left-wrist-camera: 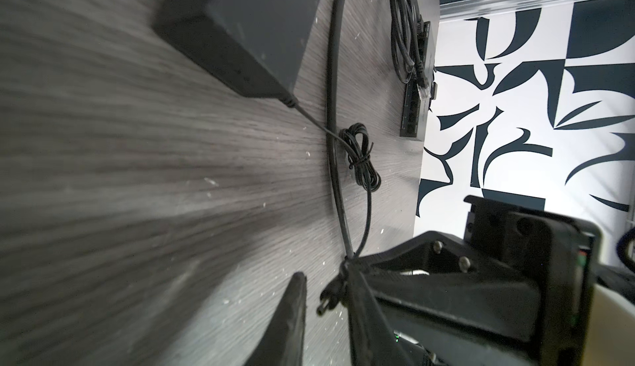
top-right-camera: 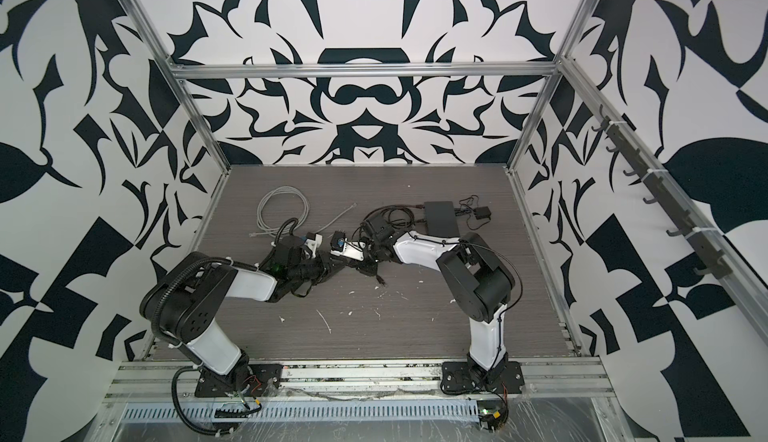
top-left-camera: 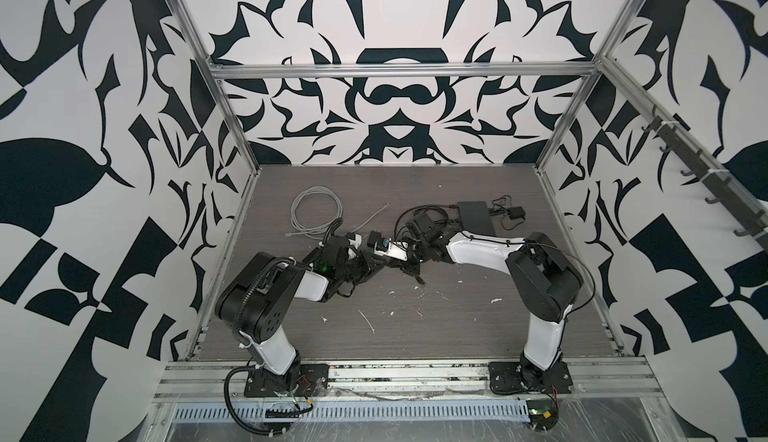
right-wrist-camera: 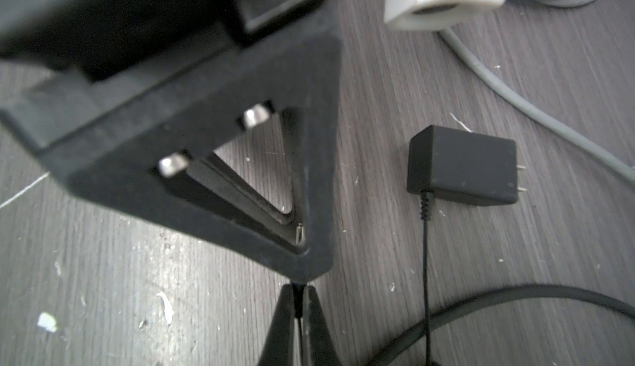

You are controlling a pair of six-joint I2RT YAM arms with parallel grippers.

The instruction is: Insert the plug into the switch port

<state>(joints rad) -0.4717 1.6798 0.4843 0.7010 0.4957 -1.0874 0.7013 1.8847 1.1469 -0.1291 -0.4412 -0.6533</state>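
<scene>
Not inserted yet; handover stage, seemingly.
Pinches cord (left-wrist-camera: 370,209) with shut right gripper (right-wrist-camera: 299,292), straddles plug (left-wrist-camera: 324,304) with parted left gripper (left-wrist-camera: 324,280); leaves reaching switch (left-wrist-camera: 417,106), upper right.

A: Arm pose?
B: The left arm (top-left-camera: 266,294) and the right arm (top-left-camera: 544,278) each fold at the elbow, forearms low, converging near the centre of the bench (top-left-camera: 415,336).
A: Claw state?
B: On the left claw (left-wrist-camera: 324,278) the fingers stand slightly apart. On the right claw (right-wrist-camera: 299,299) the tips press together, just beside the left.
</scene>
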